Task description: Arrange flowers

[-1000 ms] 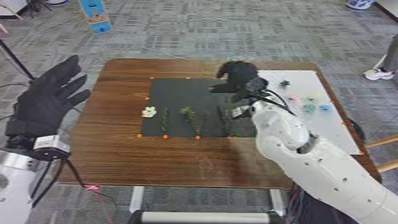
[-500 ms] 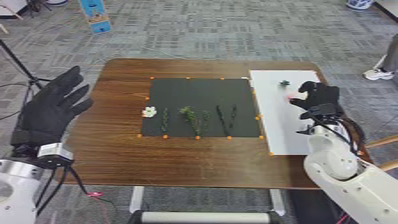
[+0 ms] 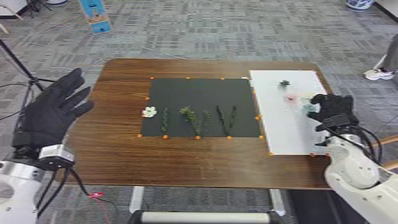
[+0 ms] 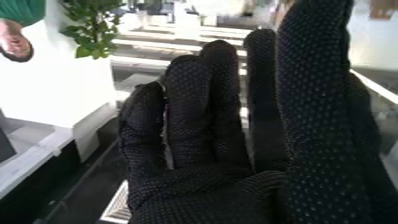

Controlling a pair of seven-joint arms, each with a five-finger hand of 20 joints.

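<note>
Left robot hand [image 3: 51, 107]: left side of the frame, opened, fingers extended.
Right robot hand [image 3: 335, 106]: right side of the frame, only partly opened, its fingers curled.
White flower [image 3: 149, 112]: left of the centre, at left edge of the black mat [image 3: 200, 86].
Green sprig [image 3: 189, 115]: near the centre, on this mat.
Pink flower [image 3: 290, 99]: right of the centre, on the white sheet [image 3: 289, 142].

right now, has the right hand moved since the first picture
Yes, to the right and nearer the robot: in the head view the right hand went from over the black mat to the white mat's right edge.
</note>
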